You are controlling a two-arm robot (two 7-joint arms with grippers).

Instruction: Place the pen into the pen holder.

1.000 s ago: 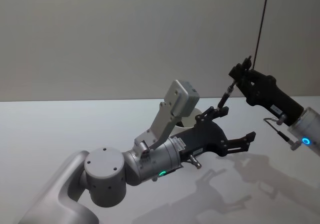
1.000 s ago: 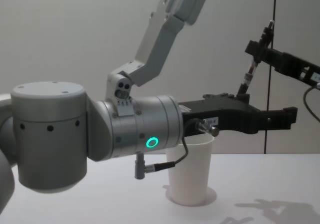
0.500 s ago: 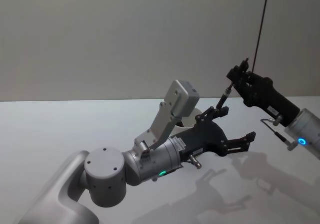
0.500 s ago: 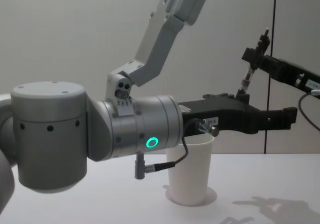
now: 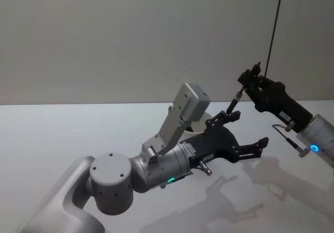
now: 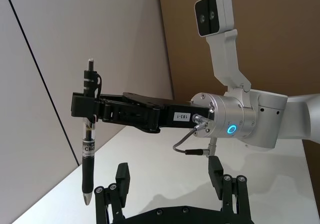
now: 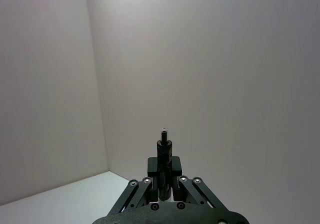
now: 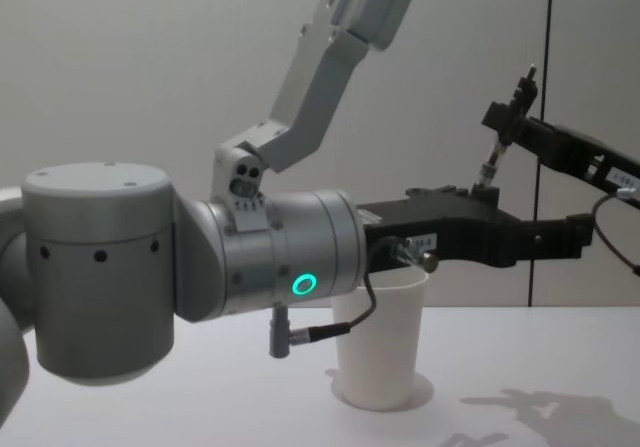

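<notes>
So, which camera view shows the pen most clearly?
The left wrist view: the whole pen hangs upright in the right gripper, tip down. Head and chest views show it small and partly hidden; the right wrist view shows just its top end.

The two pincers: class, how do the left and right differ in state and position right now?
The right pincer is shut on the pen, held raised and upright; the left pincer is open and empty. The left hangs just above the pen holder; the right is higher, off to the side. Both are black.

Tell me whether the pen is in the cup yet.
Out. The right gripper holds the pen upright in the air, off to the right of the white cup.
</notes>
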